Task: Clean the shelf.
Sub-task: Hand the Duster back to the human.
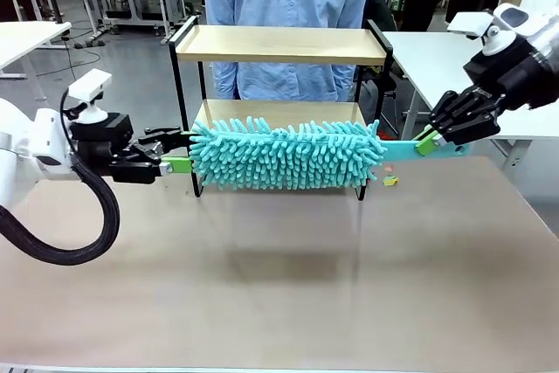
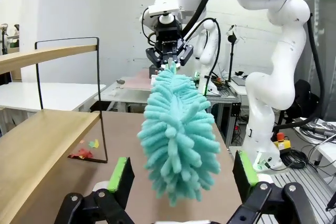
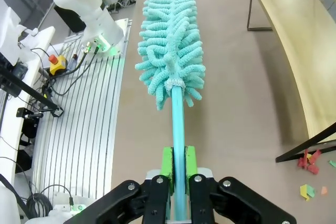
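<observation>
**Op:** Tan tabletop (image 1: 288, 294) w/ a lab behind it, person in a blue shirt (image 1: 286, 15) standing at the far side. Shelf (image 1: 281, 44) sits at the far middle of the table, two wood boards in a black frame, right in front of that person.

**Obs:** Where's the duster rel. to the shelf?

**Op:** Teal chenille duster (image 1: 286, 155) hangs across the front of the shelf at lower-board height, head spanning almost the whole width. Right gripper (image 1: 426, 140) is clamped on its teal handle, just off the shelf's right leg. In the right wrist cam the green pads squeeze the handle (image 3: 178, 129) tight.

**Obs:** Left one?

**Op:** Left gripper (image 1: 175, 163) is spread wide, nothing in it, at the duster's tip by the shelf's left leg. Pads (image 2: 121, 173) flank the fluffy end w/o pinching.

**Obs:** Risks?

**Op:** I'd guess: head looks in front of the board, not on it, so a sweep may miss. Push too hard and the light shelf slides toward the person. Paper scraps (image 1: 389, 181) lie by the right leg; can't tell if more sit on the boards. Left fingers could snag the frame.
</observation>
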### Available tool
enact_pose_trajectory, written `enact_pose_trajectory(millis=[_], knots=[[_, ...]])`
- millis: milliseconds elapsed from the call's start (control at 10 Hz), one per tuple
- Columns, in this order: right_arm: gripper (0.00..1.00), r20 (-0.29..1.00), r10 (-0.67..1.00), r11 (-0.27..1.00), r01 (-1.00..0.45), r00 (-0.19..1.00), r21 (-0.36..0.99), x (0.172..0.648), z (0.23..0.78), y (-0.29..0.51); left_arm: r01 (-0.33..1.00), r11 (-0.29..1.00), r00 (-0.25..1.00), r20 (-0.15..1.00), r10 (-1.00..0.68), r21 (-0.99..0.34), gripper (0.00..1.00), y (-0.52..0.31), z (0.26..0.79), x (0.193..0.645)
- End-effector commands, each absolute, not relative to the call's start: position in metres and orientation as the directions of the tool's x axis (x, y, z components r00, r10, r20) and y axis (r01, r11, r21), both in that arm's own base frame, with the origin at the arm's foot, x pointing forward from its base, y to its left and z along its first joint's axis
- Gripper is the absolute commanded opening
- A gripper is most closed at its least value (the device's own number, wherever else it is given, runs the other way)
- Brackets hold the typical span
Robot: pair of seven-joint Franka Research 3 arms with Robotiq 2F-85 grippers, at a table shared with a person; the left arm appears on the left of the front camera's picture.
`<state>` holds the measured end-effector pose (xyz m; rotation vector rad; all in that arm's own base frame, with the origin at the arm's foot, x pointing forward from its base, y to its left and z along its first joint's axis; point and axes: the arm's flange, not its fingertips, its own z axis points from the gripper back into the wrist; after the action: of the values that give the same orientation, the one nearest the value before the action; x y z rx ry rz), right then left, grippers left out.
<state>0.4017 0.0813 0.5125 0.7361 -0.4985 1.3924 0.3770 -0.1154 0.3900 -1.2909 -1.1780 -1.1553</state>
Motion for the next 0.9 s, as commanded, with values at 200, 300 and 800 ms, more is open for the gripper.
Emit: enact_pose_trajectory(millis=[200,300,800], knots=[[0.12,0.728,0.674,0.006,-0.987,0.123,0.162,0.400,0.514,0.081,1.000,0.004,0.026,0.999,0.031,-0.026,1.00,-0.155,0.390,0.350],[0.12,0.728,0.674,0.006,-0.987,0.123,0.162,0.400,0.514,0.081,1.000,-0.001,0.024,0.999,0.035,-0.024,1.00,-0.165,0.391,0.351],[0.12,0.728,0.674,0.006,-0.987,0.123,0.162,0.400,0.514,0.081,0.998,-0.063,0.031,0.997,0.073,-0.026,1.00,-0.188,0.394,0.351]])
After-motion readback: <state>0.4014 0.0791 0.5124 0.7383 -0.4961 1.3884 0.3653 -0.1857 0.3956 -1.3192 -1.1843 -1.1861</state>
